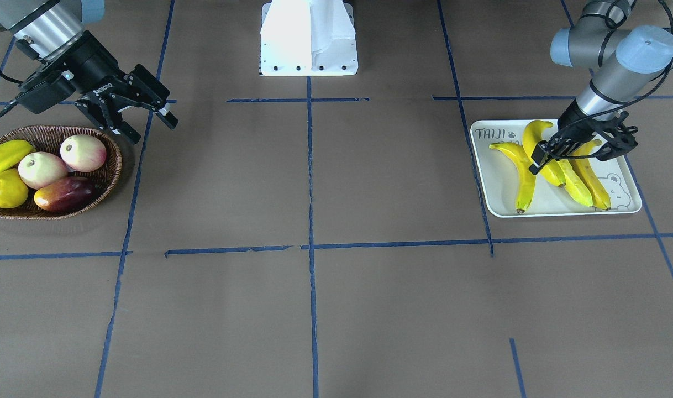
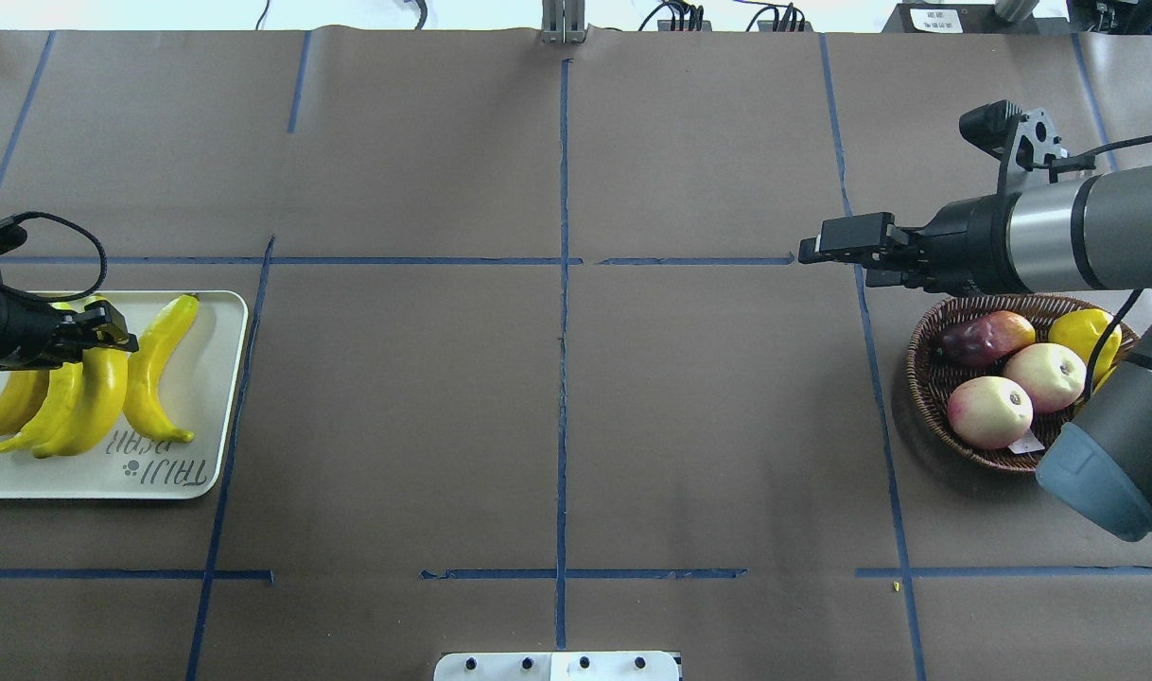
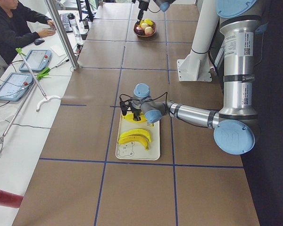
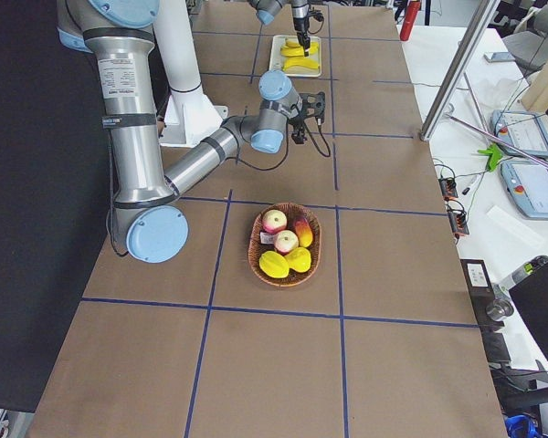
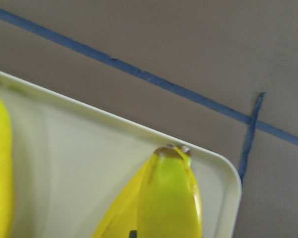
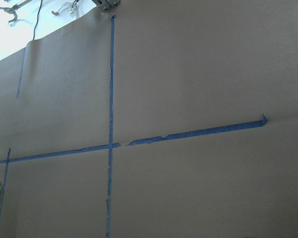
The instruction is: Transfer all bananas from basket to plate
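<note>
Four yellow bananas (image 1: 574, 185) lie side by side on the off-white plate (image 1: 499, 188), also seen in the overhead view (image 2: 94, 392) on the plate (image 2: 212, 378). My left gripper (image 1: 568, 157) hangs low over their upper ends, open, its fingers straddling a banana. The left wrist view shows that banana's tip (image 5: 169, 198) close up on the plate (image 5: 79, 163). My right gripper (image 1: 148, 116) is open and empty, hovering just beyond the wicker basket (image 1: 112, 166). The basket (image 2: 921, 378) holds no bananas.
The basket holds two pink-white round fruits (image 1: 82, 152), a dark red mango (image 1: 66, 194), a lemon (image 1: 4, 189) and a pointed yellow-green fruit (image 1: 8, 156). The white robot base (image 1: 309, 38) stands at the table's robot side. An operator (image 3: 14, 28) sits beyond the far edge.
</note>
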